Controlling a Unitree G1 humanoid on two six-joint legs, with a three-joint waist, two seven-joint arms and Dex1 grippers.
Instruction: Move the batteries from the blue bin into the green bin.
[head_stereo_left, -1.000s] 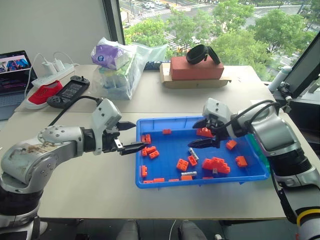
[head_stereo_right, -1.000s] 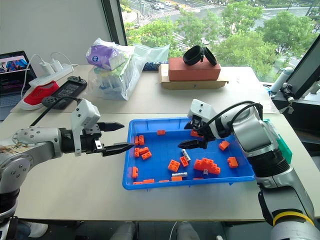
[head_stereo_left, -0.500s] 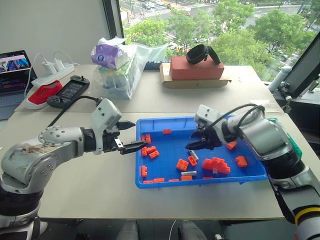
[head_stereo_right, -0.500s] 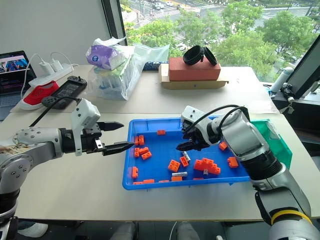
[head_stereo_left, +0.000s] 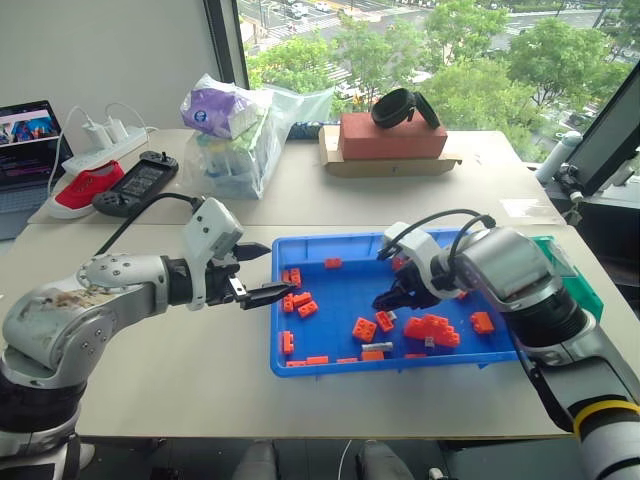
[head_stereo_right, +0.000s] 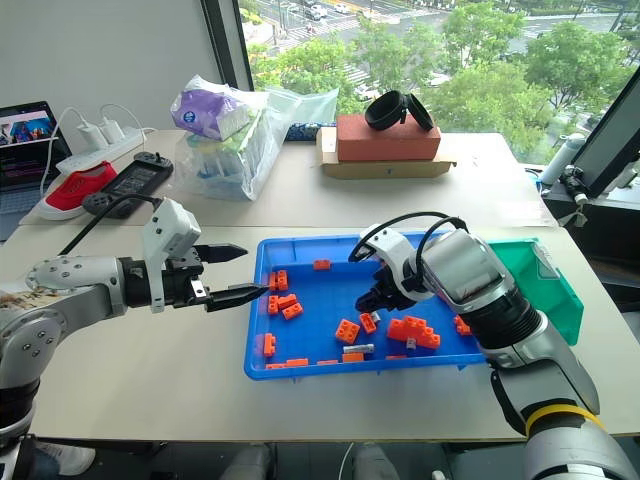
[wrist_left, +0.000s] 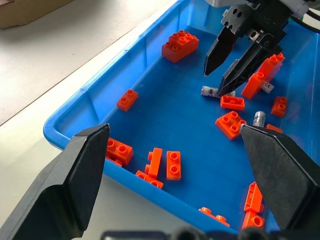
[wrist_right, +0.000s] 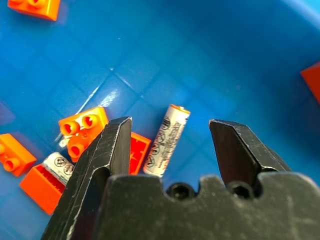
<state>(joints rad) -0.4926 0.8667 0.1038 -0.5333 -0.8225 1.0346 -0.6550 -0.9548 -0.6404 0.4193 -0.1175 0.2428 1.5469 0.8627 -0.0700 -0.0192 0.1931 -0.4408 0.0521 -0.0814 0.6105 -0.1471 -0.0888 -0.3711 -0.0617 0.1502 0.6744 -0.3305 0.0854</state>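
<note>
The right gripper (wrist_right: 167, 145) was held low inside the blue bin (head_stereo_left: 300, 362), its jaws parted and astride one of the batteries (wrist_right: 166, 139), which lay flat on the bin floor among orange bricks (head_stereo_left: 432, 328), not yet gripped. The left gripper (head_stereo_left: 262, 272) was seen spread wide and empty over the bin's left rim. The green bin (head_stereo_right: 540, 285) stood just right of the blue bin

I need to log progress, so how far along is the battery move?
Nothing looks moved yet: no battery shows in the green bin. The right gripper, open, straddles a battery lying in the blue bin; other batteries lie among the bricks. The open left gripper hovers beside it.
</note>
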